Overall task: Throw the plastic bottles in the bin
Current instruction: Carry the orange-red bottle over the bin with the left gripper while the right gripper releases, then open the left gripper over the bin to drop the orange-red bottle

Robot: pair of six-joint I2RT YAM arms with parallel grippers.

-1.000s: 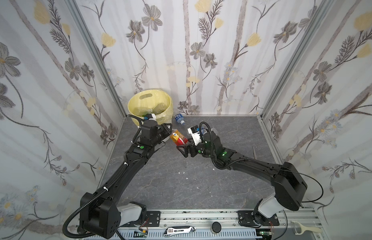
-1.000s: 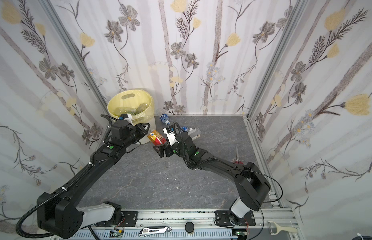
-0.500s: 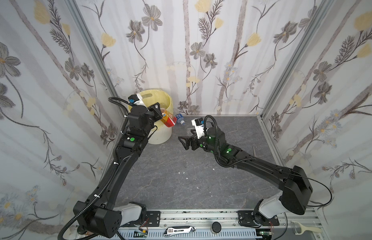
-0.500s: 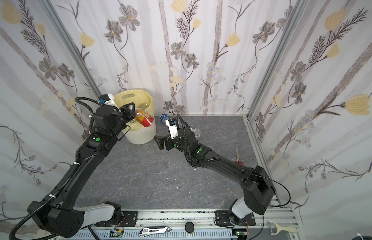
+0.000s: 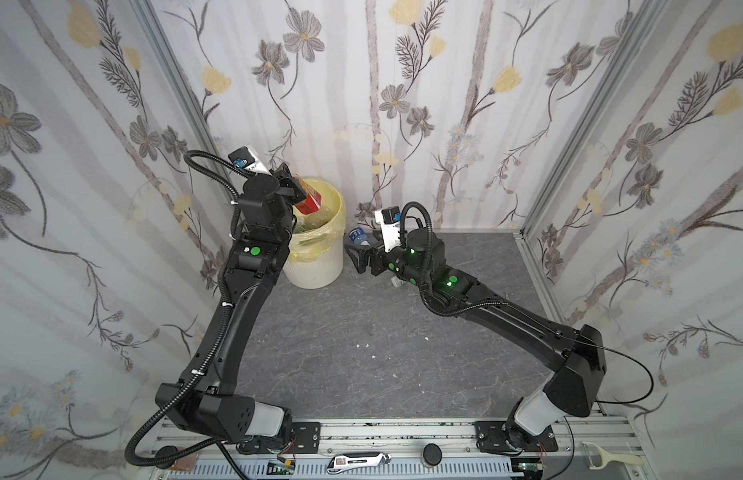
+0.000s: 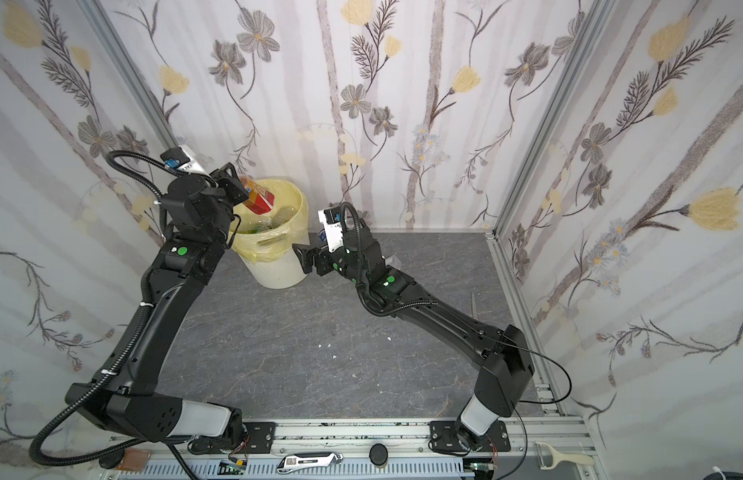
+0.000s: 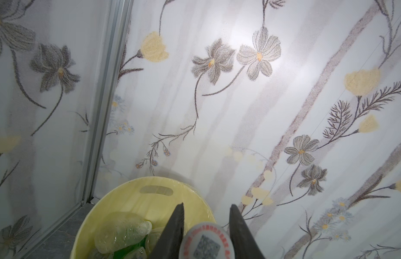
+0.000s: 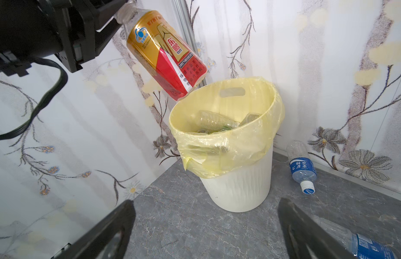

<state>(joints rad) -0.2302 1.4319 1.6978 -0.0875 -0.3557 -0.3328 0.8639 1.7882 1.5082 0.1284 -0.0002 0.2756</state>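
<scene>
We have the orange-red labelled bottle (image 8: 166, 56) clamped in the left gripper (image 8: 118, 15), fingers closed on its clear neck end. Its body tilts down over the rim of the bin (image 8: 240, 190), above the opening but not yet inside. In both top views it hangs over the far side of the yellow liner (image 5: 308, 199). It looks empty, so we judge it light and thin-walled, with a glossy sleeve that could slide in a loose hold. The neck is the stiffest part, so a grip there will not crush it. Opening the gripper should let it fall base first onto the clear bottles in the bin (image 8: 213, 122).

Our right gripper (image 8: 206, 204) is spread wide and holds nothing, low over the surface (image 8: 172, 224) and facing the bin. Two blue-labelled bottles lie on their sides there:

- **One by the wall** (image 8: 302, 168), beside the bin.
- **One nearer** (image 8: 363, 244), close to a right finger.

Both look just as light and round, so they are likely to roll or skid if nudged. We would take either across the labelled middle or at the shoulder — squeezing gently, since the wall dents.
</scene>
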